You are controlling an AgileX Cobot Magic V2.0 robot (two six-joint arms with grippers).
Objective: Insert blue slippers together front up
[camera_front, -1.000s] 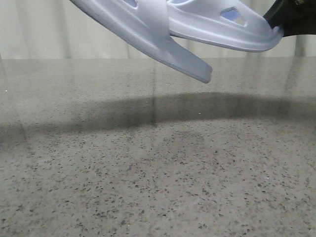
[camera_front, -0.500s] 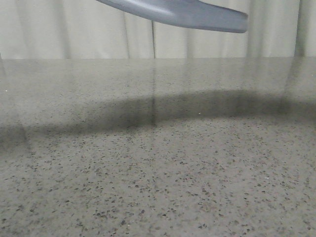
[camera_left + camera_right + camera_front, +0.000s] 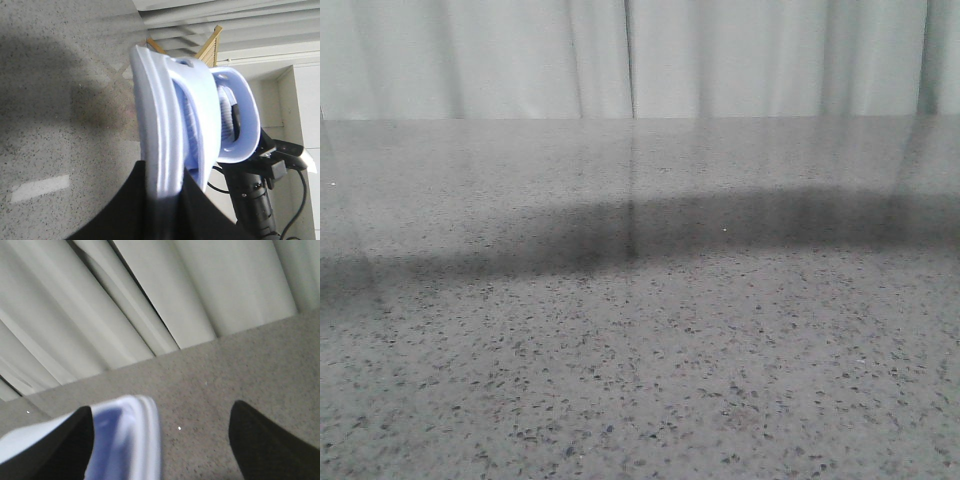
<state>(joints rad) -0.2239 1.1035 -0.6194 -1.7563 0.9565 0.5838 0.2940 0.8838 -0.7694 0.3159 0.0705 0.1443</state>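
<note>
Neither the blue slippers nor the grippers show in the front view. In the left wrist view my left gripper (image 3: pixel 162 200) is shut on the sole edge of one blue slipper (image 3: pixel 157 125), held high above the table. The second slipper (image 3: pixel 242 120) is nested under the first one's strap, its ribbed footbed showing. The black right arm (image 3: pixel 257 190) sits just beside that slipper's end. In the right wrist view my right gripper (image 3: pixel 162 412) stands open, fingers wide apart, with a blurred slipper edge (image 3: pixel 130 435) close to one finger (image 3: pixel 70 445).
The speckled grey table (image 3: pixel 640 330) stretches to a pale curtain (image 3: pixel 640 55) at the back. A wooden frame (image 3: pixel 210 42) pokes out behind the slippers in the left wrist view, near white wall panels.
Both slippers have risen out of the top of the front view; a second ago they hung there with the right gripper at one end, half a second ago only one sole showed.
</note>
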